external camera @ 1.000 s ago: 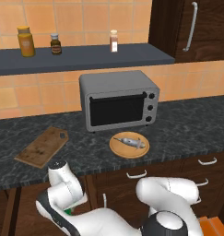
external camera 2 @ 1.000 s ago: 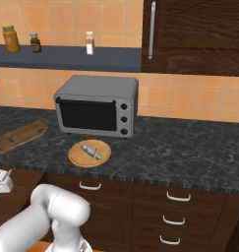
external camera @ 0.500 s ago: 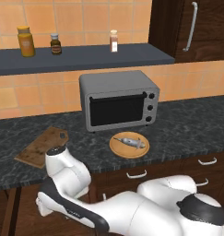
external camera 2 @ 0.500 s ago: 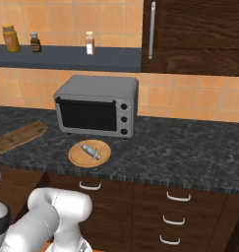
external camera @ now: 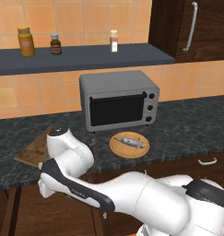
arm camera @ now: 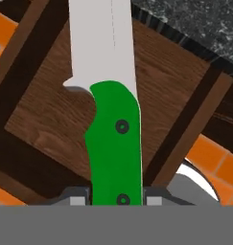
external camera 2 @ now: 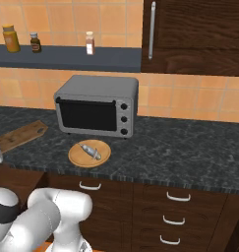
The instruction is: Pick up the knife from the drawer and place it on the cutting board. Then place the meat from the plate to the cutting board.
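Arm raised from below bench edge over last second; now up by cutting board [external camera: 36, 146] at left bench edge. Jaws clamped on knife [arm camera: 114, 143] handle, knife lifted over open drawer [arm camera: 65, 124]. Next, probably: carry to board. Meat [external camera: 130, 141] untouched on plate [external camera: 118, 148].

The dark speckled counter [external camera 2: 190, 152] carries a grey oven [external camera 2: 97, 105], the plate [external camera 2: 89, 153] with the meat [external camera 2: 90, 150] just in front of it, and the board [external camera 2: 20, 136] off to one side. Past the fingers, the counter's edge [arm camera: 194, 19] lies beyond the drawer [arm camera: 55, 119].
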